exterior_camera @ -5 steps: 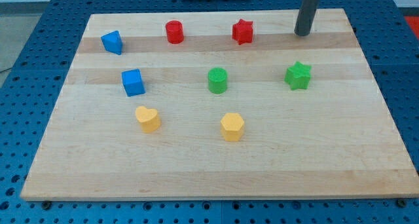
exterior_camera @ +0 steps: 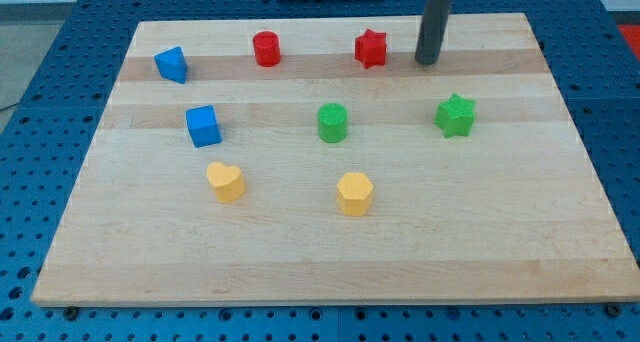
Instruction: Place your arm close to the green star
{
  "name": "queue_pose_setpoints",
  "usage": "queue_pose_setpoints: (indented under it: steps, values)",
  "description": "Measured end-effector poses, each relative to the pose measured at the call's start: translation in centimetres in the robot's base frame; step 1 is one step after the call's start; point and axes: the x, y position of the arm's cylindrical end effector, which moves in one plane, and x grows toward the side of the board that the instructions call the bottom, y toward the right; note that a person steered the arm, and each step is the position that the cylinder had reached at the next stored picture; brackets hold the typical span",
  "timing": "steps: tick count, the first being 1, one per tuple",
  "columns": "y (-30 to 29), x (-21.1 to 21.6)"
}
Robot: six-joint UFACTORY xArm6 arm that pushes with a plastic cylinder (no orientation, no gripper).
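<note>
The green star [exterior_camera: 455,115] lies on the wooden board [exterior_camera: 320,242] at the view's right. My tip [exterior_camera: 428,61] touches the board near the view's top, above and slightly left of the green star, with a clear gap between them. The red star [exterior_camera: 370,48] sits just left of my tip.
A red cylinder [exterior_camera: 266,48] and a blue block [exterior_camera: 172,64] lie along the view's top. A blue cube [exterior_camera: 203,125] and a green cylinder [exterior_camera: 332,122] sit mid-board. A yellow heart [exterior_camera: 226,181] and a yellow hexagon [exterior_camera: 354,193] lie lower.
My tip has moved to the view's left and slightly down, from the top right toward the red star. No block has moved.
</note>
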Motion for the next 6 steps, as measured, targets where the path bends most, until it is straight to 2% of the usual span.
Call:
queue_pose_setpoints:
  steps: [1, 2, 6]
  values:
    - [-1.6, -0.9]
    - [0.6, -0.4]
    - [-1.4, 11.3]
